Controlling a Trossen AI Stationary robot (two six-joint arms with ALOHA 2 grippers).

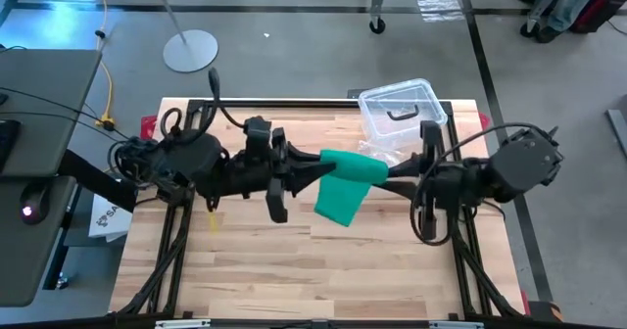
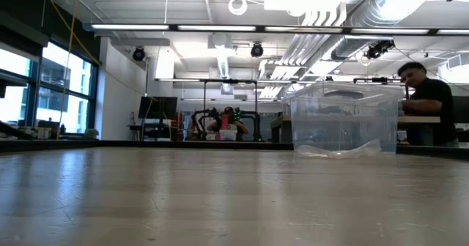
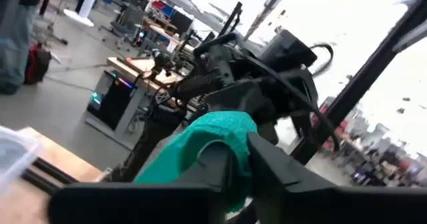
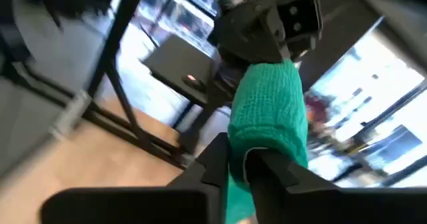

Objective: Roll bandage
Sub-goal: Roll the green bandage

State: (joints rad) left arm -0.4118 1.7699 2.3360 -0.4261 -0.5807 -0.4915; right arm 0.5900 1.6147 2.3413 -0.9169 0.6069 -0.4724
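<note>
The green bandage [image 1: 351, 164] hangs in the air above the middle of the table, stretched between both grippers. It is partly rolled, and a loose flat tail [image 1: 338, 204] hangs from it toward the near side. My left gripper [image 1: 318, 165] is shut on its left end and my right gripper [image 1: 390, 169] on its right end. In the left wrist view the bandage [image 3: 223, 134] bulges just past my fingers, and in the right wrist view it forms a thick green roll [image 4: 270, 107]. The low view shows neither bandage nor grippers. My left gripper pinches the bandage's left end [image 3: 230, 151] between its two fingers, coming in level from the table's left. The bandage is lifted clear of the table. My right gripper pinches the bandage's right end [image 4: 267, 141] between its two fingers, reaching level from the table's right along the roll's length. The roll hangs clear of the table, its tail slack below.
A clear plastic box with a black handle [image 1: 400, 109] stands at the table's far right, with a crinkly clear bag [image 1: 385, 154] beside it on the near side. The wooden tabletop [image 1: 294, 260] lies bare toward the near edge. A person [image 2: 425, 99] stands in the room behind.
</note>
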